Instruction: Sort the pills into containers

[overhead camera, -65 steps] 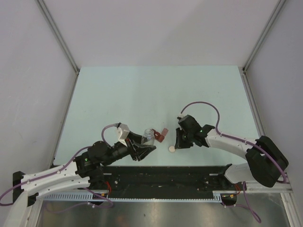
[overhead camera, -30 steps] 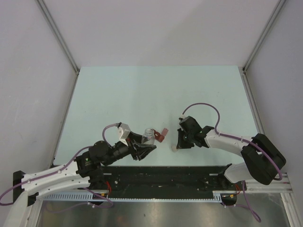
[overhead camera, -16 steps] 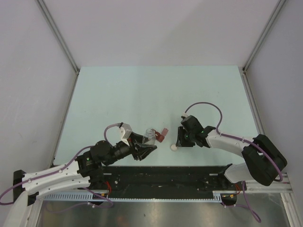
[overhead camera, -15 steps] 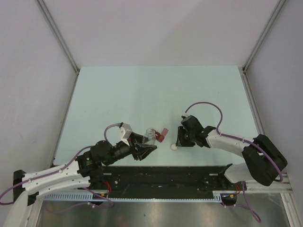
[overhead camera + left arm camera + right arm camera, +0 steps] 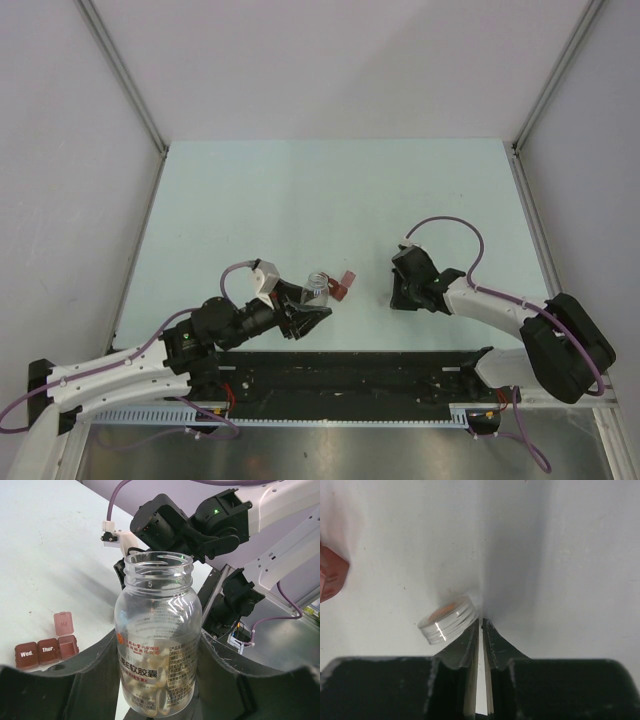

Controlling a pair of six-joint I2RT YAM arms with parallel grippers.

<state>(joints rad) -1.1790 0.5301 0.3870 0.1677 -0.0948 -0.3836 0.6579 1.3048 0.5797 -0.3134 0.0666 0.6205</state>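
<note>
My left gripper [image 5: 157, 642] is shut on a clear open bottle [image 5: 157, 630], held upright, with the pale pills [image 5: 150, 680] piled in its bottom. In the top view that gripper [image 5: 306, 306] holds the bottle [image 5: 317, 287] just left of the dark red containers [image 5: 345, 284]. The containers [image 5: 47, 647] lie in a row with one lid [image 5: 63, 623] up. My right gripper [image 5: 481, 625] is shut with nothing between its jaws. A round cap [image 5: 449, 620] leans tilted against the outside of its left finger. From above, the cap shows faintly just left of the right gripper [image 5: 400, 297].
A corner of the dark red box [image 5: 330, 575] shows at the left edge of the right wrist view. The pale green table [image 5: 330, 200] stretches away behind both arms. A black rail [image 5: 350, 375] runs along the near edge.
The right gripper has shifted right, away from the pill box, opening briefly and closing again. The cap that lay in the open on the table is now tilted beside its fingertips. The left arm held still.
</note>
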